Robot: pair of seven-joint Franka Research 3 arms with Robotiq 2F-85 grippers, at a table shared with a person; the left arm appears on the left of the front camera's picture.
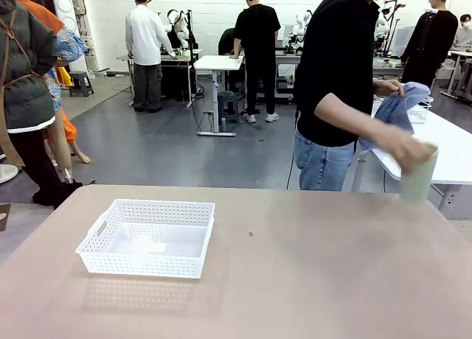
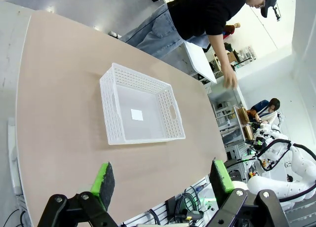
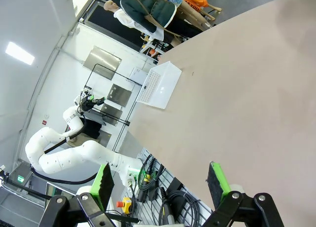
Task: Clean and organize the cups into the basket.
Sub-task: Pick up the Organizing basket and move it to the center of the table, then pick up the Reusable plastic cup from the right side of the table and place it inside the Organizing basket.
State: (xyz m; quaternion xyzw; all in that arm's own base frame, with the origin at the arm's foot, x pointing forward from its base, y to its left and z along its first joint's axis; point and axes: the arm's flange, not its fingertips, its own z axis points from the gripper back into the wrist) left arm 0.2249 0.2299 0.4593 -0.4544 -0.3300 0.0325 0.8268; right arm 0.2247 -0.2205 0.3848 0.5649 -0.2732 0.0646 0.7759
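Basket [image 1: 140, 261] empty, no cup placed yet.
A person's hand [image 1: 402, 149] holds a mint cup [image 1: 419, 180] near a blue cloth [image 1: 402, 107]; left gripper [image 2: 163, 177] and right gripper [image 3: 160, 178] fingers spread, empty.

No text, brand, number or sign can be read. The nearest thing to a label is a small white sticker [image 2: 137, 114] on the floor of the basket [image 2: 111, 113], straight ahead of the left jaws and well beyond their pads. It is blank or too small to read.
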